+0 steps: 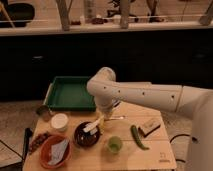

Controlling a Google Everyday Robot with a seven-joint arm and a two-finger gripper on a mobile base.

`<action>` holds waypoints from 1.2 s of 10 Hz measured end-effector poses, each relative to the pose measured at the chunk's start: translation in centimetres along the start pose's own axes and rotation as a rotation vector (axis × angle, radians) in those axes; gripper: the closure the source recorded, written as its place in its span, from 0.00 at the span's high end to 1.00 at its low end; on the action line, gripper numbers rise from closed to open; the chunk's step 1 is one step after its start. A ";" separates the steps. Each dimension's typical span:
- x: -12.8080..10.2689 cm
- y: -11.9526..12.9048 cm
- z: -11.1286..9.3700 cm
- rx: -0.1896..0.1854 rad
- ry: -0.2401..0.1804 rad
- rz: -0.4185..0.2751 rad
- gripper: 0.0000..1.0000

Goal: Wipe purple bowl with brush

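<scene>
Camera view: the arm point(135, 95) reaches in from the right and bends down over the counter point(150, 152), so that the gripper point(100, 120) hangs just above the right rim of the purple bowl point(86, 135). The brush point(91, 126) slants from the gripper down into the bowl, pale handle up and lower end over the dark inside. That slant suits the job: held this way, its working end can sweep the bowl's inner surface while the gripper stays clear of the rim. Judging by how the handle runs straight up into the gripper, the fingers look clenched on the brush, though they themselves are hidden under the wrist. The bowl sits left of the counter's middle, near enough to the arm for a short stroke.

The other things stand apart from the bowl, leaving room to work. Counted: one purple bowl; one brush; one orange bowl point(54, 151) at the front left with something pale in it; one white cup point(59, 121) behind that; one green cup point(115, 145) just right of the purple bowl; one long green vegetable point(137, 137); one brown block point(148, 126) further right; one green tray point(70, 93) at the back left. Some small dark things lie along the left edge; what they are I cannot tell.
</scene>
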 end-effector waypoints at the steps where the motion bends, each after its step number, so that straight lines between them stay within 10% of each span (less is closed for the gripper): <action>1: -1.3 -0.8 -0.1 0.002 0.000 -0.033 0.01; 6: -4.9 1.0 0.5 -0.022 -0.006 -0.189 0.01; 12: 2.0 3.6 1.0 -0.011 -0.008 -0.035 0.01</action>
